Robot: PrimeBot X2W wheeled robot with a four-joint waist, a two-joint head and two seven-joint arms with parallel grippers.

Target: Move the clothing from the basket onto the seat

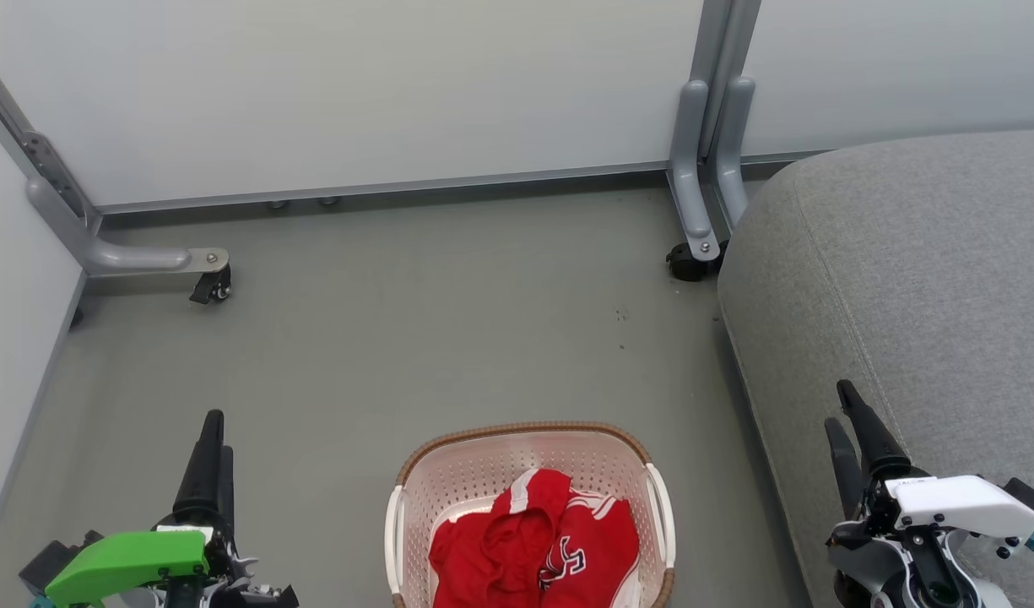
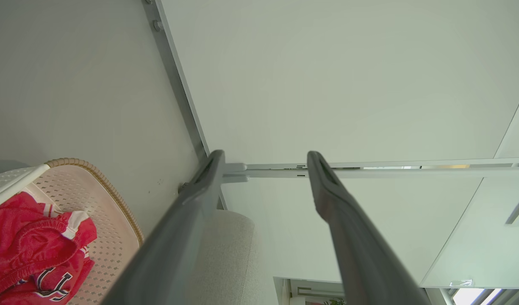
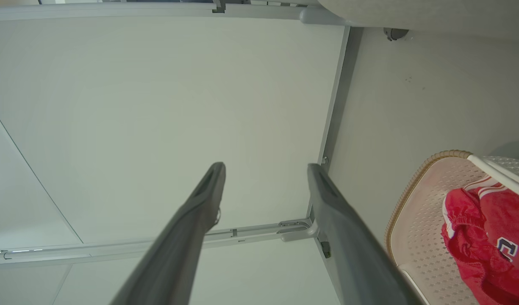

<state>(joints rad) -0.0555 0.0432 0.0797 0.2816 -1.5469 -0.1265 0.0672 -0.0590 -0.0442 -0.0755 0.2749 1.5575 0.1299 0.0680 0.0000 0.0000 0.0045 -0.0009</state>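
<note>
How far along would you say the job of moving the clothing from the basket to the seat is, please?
Done: nothing yet; the visible part of the seat carries no garment. In hand: nothing; the left pincer and right pincer stand open and empty either side of the basket. Left: everything; the red clothing lies heaped in the basket, not yet lifted across.

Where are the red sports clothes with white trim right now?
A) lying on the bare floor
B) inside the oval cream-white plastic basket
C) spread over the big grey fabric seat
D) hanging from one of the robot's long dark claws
B: the red clothing lies bunched inside the cream-white perforated basket, which stands on the floor beside the grey fabric seat.
</note>
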